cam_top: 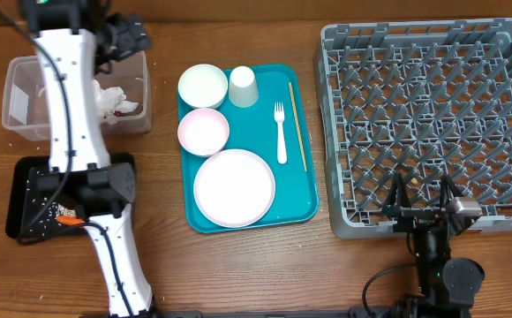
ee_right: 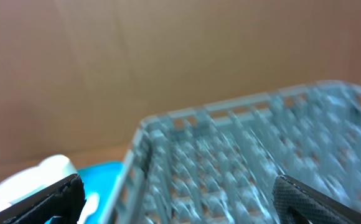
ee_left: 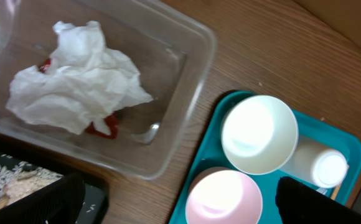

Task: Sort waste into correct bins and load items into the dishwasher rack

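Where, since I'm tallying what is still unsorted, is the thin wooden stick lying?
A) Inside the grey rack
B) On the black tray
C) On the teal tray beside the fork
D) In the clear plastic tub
C: the overhead view shows the wooden stick lying flat on the teal tray, alongside the white fork and roughly parallel to it.
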Available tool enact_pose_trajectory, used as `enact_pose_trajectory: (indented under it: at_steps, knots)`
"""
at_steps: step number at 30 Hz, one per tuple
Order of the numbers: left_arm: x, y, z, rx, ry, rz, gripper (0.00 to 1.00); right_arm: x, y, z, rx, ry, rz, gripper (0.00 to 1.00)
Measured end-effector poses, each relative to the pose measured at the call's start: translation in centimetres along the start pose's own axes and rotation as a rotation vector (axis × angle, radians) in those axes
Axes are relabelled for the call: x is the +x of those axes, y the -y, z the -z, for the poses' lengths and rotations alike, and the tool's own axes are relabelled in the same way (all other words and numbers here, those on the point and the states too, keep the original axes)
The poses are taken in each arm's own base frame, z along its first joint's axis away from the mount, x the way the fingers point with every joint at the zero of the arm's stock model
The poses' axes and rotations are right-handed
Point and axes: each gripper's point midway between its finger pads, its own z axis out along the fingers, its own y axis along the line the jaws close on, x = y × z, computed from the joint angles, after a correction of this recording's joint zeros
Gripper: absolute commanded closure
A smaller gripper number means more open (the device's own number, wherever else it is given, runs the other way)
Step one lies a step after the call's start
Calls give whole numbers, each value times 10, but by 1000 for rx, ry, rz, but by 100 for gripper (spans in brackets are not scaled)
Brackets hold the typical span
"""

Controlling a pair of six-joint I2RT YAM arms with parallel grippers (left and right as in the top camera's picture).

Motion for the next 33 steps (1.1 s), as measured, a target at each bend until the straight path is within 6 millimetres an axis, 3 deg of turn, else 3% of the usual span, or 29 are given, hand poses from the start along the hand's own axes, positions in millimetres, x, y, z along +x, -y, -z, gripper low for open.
enact_pose_trajectory:
  at_steps: [4, 10, 14, 21, 26, 33]
  knots:
    - [-10, -23, 1, -18, 10, 54, 0, -19, -24, 2, -130, 71, 23, 0]
    - [-32, -61, 4, -33, 54, 235, 0, -10, -35, 4, -197, 29, 19, 0]
    - [-42, -80, 5, -39, 79, 347, 0, -38, -48, 9, -265, 127, -72, 0]
    - [-43, -78, 5, -33, 85, 381, 0, -70, -64, 21, -403, 176, -490, 0]
    - [-43, -78, 5, -33, 85, 383, 0, -79, -72, 25, -451, 159, -572, 0]
    - [-43, -78, 5, -33, 85, 384, 0, -134, -88, 31, -473, 182, -519, 0]
